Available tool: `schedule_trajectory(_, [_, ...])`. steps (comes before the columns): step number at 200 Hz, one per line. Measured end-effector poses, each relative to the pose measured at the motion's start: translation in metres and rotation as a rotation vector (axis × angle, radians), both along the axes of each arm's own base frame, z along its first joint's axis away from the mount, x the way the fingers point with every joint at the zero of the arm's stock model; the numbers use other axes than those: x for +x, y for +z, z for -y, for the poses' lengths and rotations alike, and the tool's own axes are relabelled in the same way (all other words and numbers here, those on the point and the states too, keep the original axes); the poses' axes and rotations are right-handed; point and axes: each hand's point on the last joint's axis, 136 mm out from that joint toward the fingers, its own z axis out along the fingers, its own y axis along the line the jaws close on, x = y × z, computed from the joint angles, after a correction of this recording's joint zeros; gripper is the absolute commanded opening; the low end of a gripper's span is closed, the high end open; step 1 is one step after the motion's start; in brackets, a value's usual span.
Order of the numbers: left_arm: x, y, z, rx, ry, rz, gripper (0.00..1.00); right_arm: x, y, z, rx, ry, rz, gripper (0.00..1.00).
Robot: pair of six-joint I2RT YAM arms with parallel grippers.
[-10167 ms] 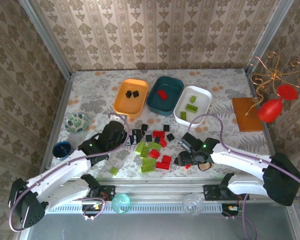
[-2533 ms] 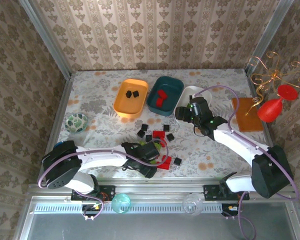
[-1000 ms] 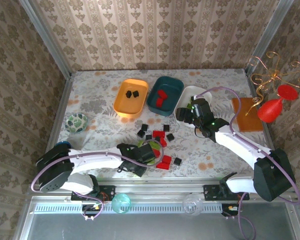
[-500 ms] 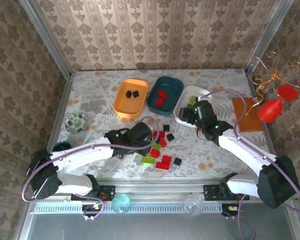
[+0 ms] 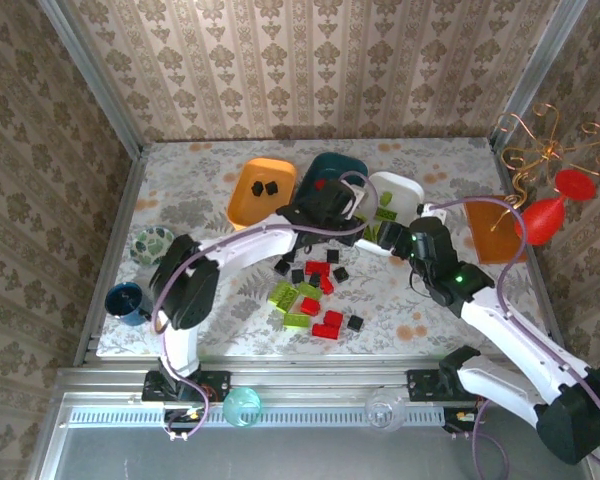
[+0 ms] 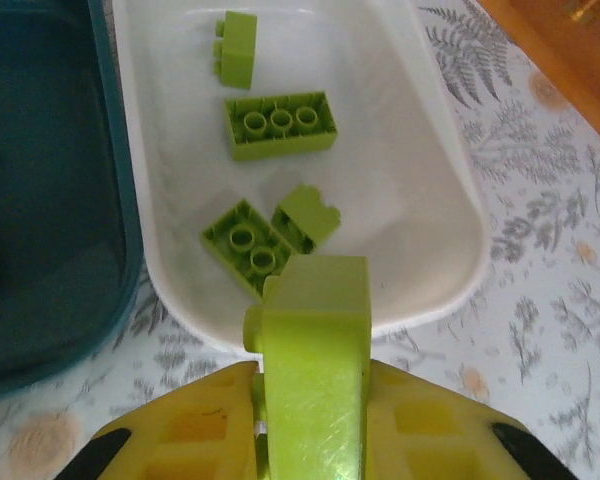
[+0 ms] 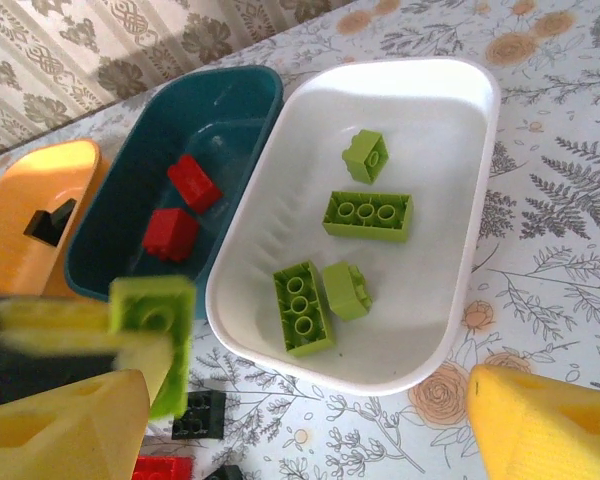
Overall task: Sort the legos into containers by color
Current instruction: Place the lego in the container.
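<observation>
Top external has my left arm stretched across the desk (image 5: 210,180), the left tool (image 5: 352,205) hanging over the white tub's (image 5: 412,190) near-left corner, the teal tub (image 5: 332,165) right beside it and the orange tub (image 5: 242,200) farther to its left. My right tool (image 5: 396,237) sits just beside the white tub's near edge, and the loose bricks (image 5: 310,292), black, red and lime, lie on the desk behind both tools, toward the bases. Left wrist shows the left tool clamped on a lime brick (image 6: 315,330), pinched between its yellow fingers (image 6: 195,425); the white tub lies just ahead and below, holding four lime pieces (image 6: 280,125), with the teal tub to the tool's left. Right wrist shows the right tool's jaws wide apart with nothing between them; straight ahead I see the white tub, ahead-left the teal tub with two red bricks (image 7: 170,232), and farther left the orange tub with two black bricks (image 7: 48,222). The gripped lime brick hangs blurred just above that tool's left-hand finger.
</observation>
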Motion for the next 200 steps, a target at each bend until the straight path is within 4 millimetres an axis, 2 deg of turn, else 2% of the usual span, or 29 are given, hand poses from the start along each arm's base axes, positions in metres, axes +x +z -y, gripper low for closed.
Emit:
schedule_trajectory(22, [0.024, -0.007, 0.017, -0.035, -0.006, -0.012, 0.16, -0.005, 0.0, 0.002, 0.001, 0.0, 0.003, 0.84])
schedule_trajectory(40, [0.035, -0.008, 0.034, -0.072, -0.022, -0.015, 0.2, -0.008, -0.004, 0.004, -0.005, -0.003, -0.006, 0.84])
schedule_trajectory(78, [0.047, 0.0, 0.066, -0.157, -0.056, -0.033, 0.47, -0.013, -0.009, 0.007, -0.013, -0.003, -0.023, 0.85])
schedule_trajectory(115, [0.054, 0.017, 0.07, -0.23, -0.056, -0.042, 0.66, -0.014, -0.013, 0.006, -0.015, 0.001, -0.033, 0.85])
schedule_trajectory(134, [0.054, 0.026, 0.061, -0.26, -0.043, -0.042, 0.77, -0.014, -0.014, 0.004, -0.01, 0.012, -0.038, 0.85])
schedule_trajectory(155, [0.041, 0.041, 0.037, -0.288, -0.028, -0.042, 0.85, -0.014, -0.02, -0.003, -0.001, 0.045, -0.06, 0.84])
schedule_trajectory(171, [0.027, 0.063, 0.015, -0.333, -0.028, -0.026, 0.9, -0.013, -0.029, -0.012, 0.007, 0.085, -0.09, 0.83])
schedule_trajectory(182, [0.016, 0.078, 0.0, -0.373, -0.024, -0.014, 0.99, -0.012, -0.037, -0.022, 0.007, 0.122, -0.119, 0.83])
schedule_trajectory(200, [-0.004, 0.101, -0.029, -0.425, -0.017, 0.023, 1.0, -0.013, -0.055, -0.044, -0.02, 0.204, -0.178, 0.83])
